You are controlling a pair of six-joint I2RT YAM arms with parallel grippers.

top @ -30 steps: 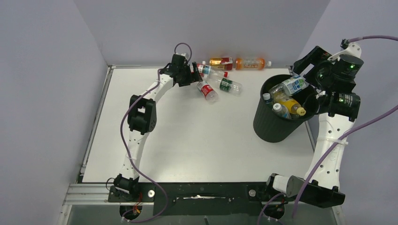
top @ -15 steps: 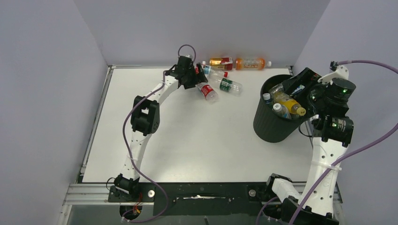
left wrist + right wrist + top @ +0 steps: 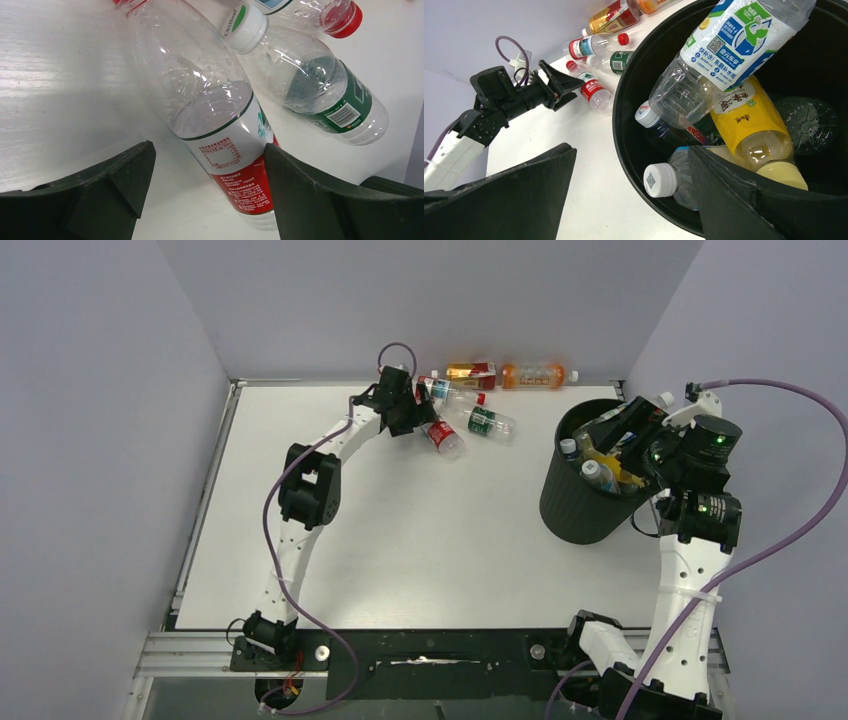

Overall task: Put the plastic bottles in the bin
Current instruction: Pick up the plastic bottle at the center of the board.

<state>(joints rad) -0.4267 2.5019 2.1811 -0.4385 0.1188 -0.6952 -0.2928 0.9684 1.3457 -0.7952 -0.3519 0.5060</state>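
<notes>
My left gripper (image 3: 418, 418) (image 3: 209, 150) is open and straddles a clear plastic bottle with a red label (image 3: 225, 150) (image 3: 441, 434) lying on the table. Its right finger (image 3: 300, 190) is against the label and its left finger (image 3: 120, 185) stands apart. A green-label bottle (image 3: 320, 95) (image 3: 487, 421) and a red-capped bottle (image 3: 320, 10) (image 3: 450, 393) lie just beyond. My right gripper (image 3: 625, 435) (image 3: 631, 152) hangs open and empty over the black bin (image 3: 575, 505) (image 3: 624, 115). Inside lie several bottles, including a blue-green label one (image 3: 729, 45) and a yellow one (image 3: 749, 120).
Two orange bottles (image 3: 535, 374) (image 3: 472, 371) lie along the back wall. The bin stands near the table's right edge, close to the right wall. A white-capped bottle (image 3: 664, 180) rests against the bin's inner wall under my right gripper.
My right arm swung down and left, bringing its gripper over the bin's mouth. My left gripper moved down onto the red-label bottle and narrowed slightly.
</notes>
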